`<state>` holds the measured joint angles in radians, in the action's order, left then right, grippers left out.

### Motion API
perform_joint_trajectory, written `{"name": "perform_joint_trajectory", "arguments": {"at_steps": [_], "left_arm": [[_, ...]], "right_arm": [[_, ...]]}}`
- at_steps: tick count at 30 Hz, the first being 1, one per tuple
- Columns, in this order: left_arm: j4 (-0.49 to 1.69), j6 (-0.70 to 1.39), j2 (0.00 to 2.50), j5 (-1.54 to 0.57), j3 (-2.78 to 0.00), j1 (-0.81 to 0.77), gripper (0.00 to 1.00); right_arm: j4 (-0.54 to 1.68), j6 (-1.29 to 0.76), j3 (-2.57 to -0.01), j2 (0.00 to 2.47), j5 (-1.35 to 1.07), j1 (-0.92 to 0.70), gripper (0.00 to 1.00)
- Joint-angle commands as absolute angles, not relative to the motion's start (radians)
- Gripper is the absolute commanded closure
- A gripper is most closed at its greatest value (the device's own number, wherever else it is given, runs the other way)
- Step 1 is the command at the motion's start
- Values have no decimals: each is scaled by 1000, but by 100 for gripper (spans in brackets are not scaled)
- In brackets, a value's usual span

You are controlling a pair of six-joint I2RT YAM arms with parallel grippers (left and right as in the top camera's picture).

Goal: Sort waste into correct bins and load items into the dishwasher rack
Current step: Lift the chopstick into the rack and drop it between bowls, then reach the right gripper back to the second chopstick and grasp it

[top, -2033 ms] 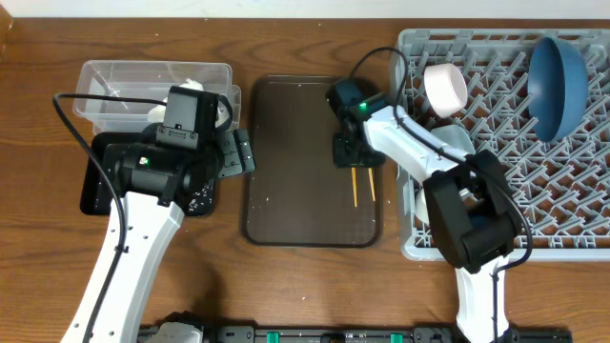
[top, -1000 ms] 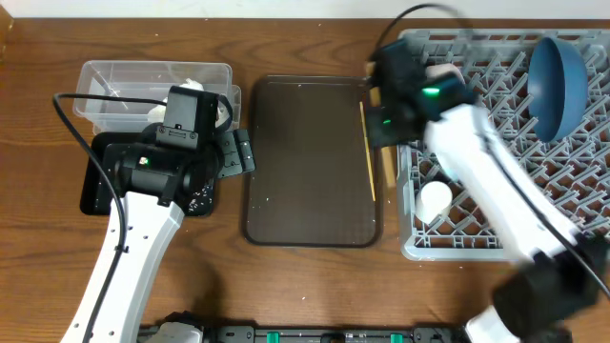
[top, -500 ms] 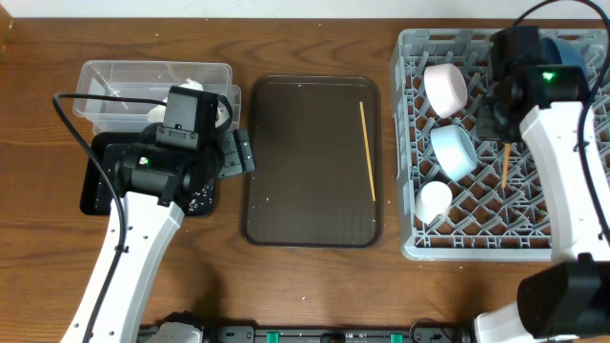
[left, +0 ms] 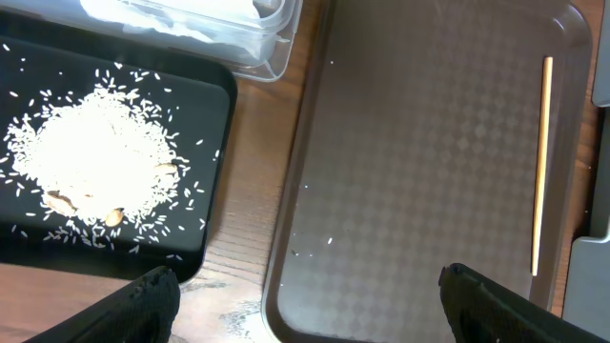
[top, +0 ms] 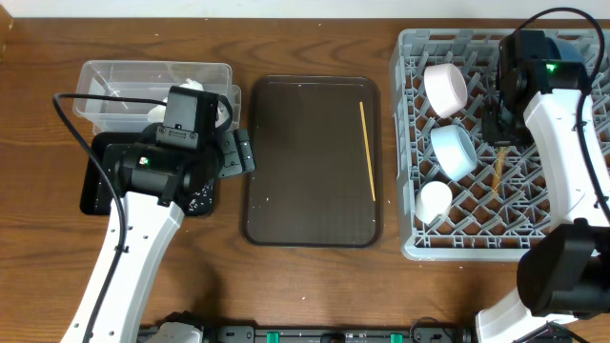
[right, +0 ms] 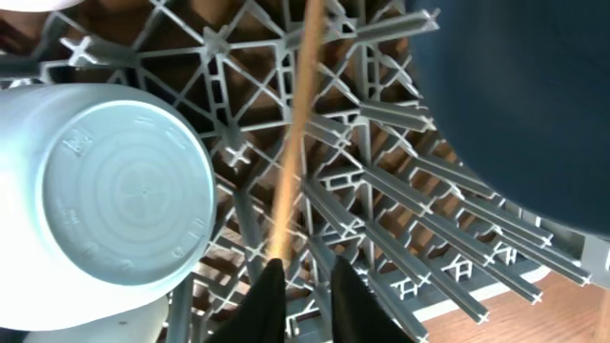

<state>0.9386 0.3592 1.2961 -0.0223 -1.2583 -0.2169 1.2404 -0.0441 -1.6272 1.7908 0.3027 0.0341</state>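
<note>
Grey plastic, the dishwasher rack stands just right of the dark brown serving tray, and loading it is the step in hand, we judge. It holds the dark blue bowl, the light blue bowl, the white bowl and the small white cup. Well right of the tray, the right gripper has just let go of one wooden chopstick low over the lattice; we cannot tell whether it touches. Next it should fetch the second chopstick, lying on the tray near its right edge. At the tray's left edge the left gripper hangs spread wide and empty. Left of the tray sit the black tray of rice scraps and the clear tub with the tissue. Everything rests on a brown wood-grain table; a pale wall shows beyond the tray's far side.
</note>
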Motion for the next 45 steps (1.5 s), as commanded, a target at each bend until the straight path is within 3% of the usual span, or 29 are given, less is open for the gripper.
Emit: {"name": "perform_joint_trajectory", "arguments": {"at_steps": [1,15,20,27,45], "left_arm": [[942,349,1302,-14,-1274,-213,10],[942,349,1302,-14,-1274,-213,10],[942,349,1302,-14,-1274,-213,10],[942,349,1302,-14,-1274,-213,10],[942,349,1302,-14,-1274,-213,10]], "right_arm": [[1236,-37,-1624,1794,279,44,82],[1229,-43,-1840,1790,44,-108,79],[1147,-79,-1858,1795,18,-259,65],[1104,-102,-1856,1877,30,-393,64],[1049,-145,-1856,2083,83,-405,64]]}}
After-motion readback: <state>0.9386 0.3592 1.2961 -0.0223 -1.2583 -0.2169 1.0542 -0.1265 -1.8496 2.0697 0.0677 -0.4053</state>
